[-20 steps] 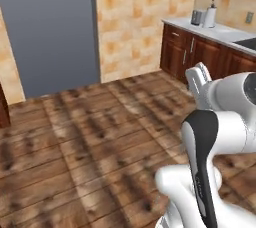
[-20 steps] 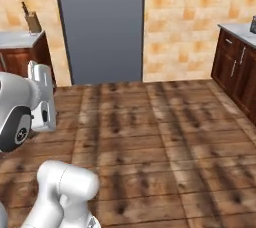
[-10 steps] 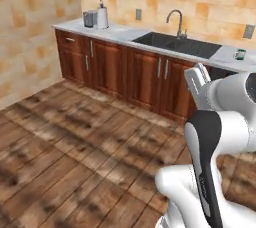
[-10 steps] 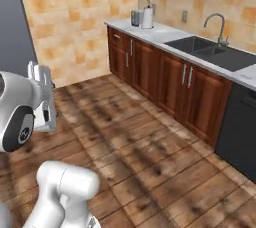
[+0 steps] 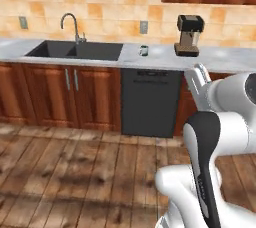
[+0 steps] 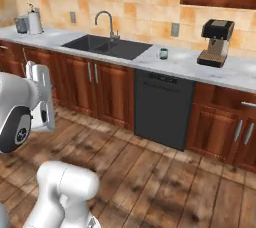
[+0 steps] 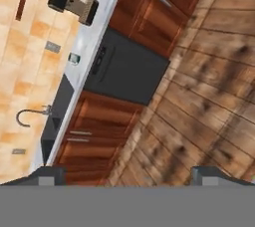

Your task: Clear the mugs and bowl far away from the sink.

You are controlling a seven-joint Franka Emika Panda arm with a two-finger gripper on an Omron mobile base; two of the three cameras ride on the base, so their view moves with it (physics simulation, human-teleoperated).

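The white arm's two-finger gripper stands with its 2 dark tips wide apart, holding nothing, well back from the counter. Far ahead of it, a small silvery-white cylindrical mug sits on the pale marble counter, just beside the black matte double-basin sink, between it and a black-and-tan coffee machine.

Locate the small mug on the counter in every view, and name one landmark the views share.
Left base view: mug upper centre, on the counter between sink and coffee machine.
Right base view: mug upper right of centre, right of the sink.
Hand view: mug upper left, on the counter strip.
Shared landmark: the black dishwasher below it.
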